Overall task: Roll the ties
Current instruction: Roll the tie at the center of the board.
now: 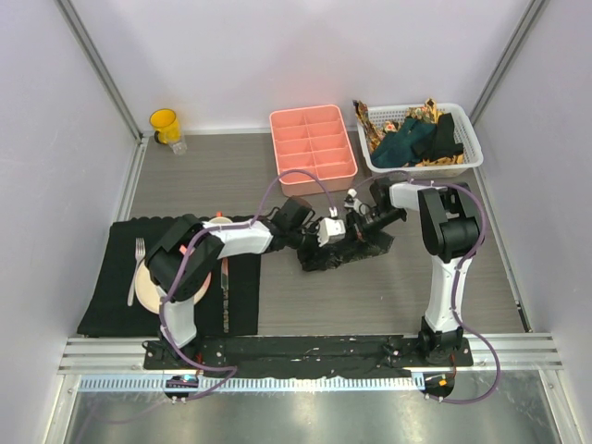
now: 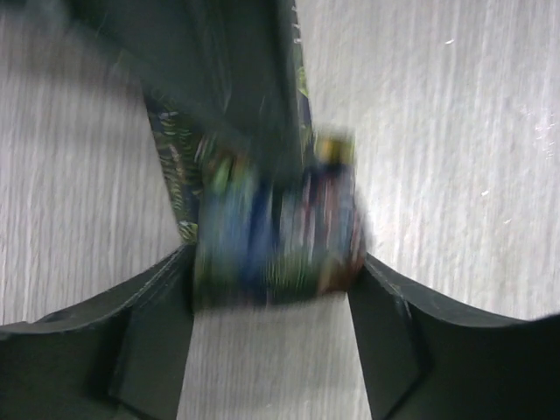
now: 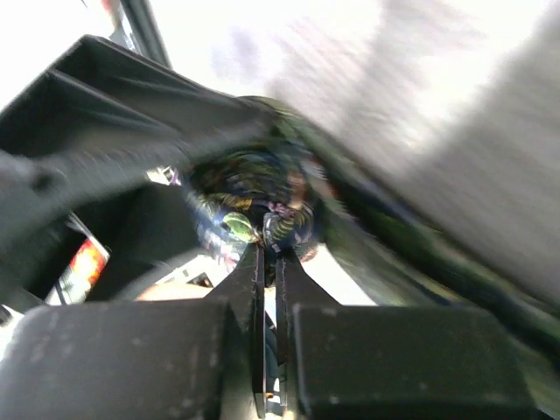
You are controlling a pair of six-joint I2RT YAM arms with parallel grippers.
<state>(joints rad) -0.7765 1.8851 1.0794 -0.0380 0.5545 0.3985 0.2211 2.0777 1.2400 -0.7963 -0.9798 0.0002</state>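
Showing multicoloured flecks, the dark tie [image 2: 276,254] sits part-rolled.

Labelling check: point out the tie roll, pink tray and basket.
tie roll [image 2: 276,241], left wrist view, middle of roll.
pink tray [image 1: 305,110], top view, far rim.
basket [image 1: 425,169], top view, near wall.

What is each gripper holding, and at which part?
Right gripper pinches the dark patterned tie at its rolled end; left gripper flanks that end, grip unclear.

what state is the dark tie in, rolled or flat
Partly rolled: the tie forms a coil between the left gripper's fingers, its tail unrolled.
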